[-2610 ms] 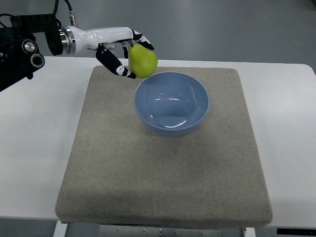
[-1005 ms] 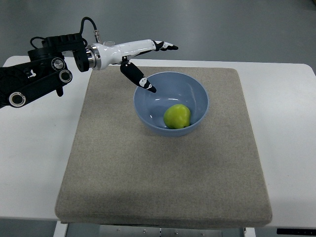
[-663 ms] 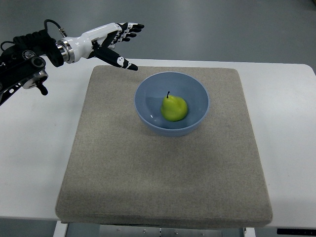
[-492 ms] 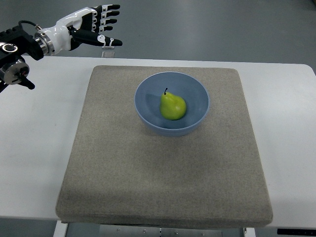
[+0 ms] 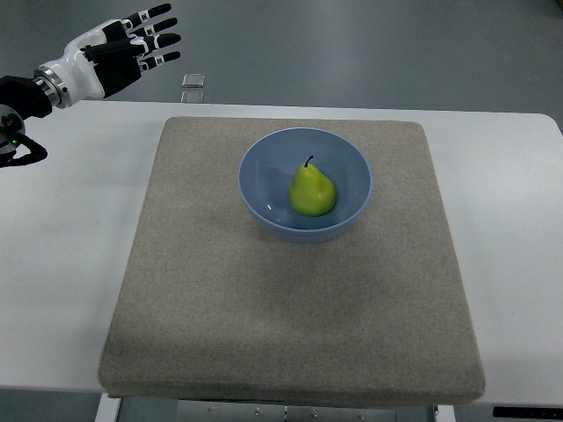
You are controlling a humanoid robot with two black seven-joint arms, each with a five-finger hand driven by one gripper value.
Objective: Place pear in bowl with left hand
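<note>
Left hand (image 5: 119, 48): up in the far left corner, fingers spread wide, holding nothing, touching nothing.
Bowl (image 5: 264, 167): blue and round, sitting on the gray mat (image 5: 264, 308), well apart from the hand.
Pear (image 5: 312, 190): green, inside the bowl, dark stem pointing up.

The left hand's (image 5: 110, 54) arm is cut off at the picture's left edge.

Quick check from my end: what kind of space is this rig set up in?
Probably a lab or test workspace, not a kitchen: a plain white table with a grey mat, one blue bowl holding a pear, and bare grey floor beyond.
</note>
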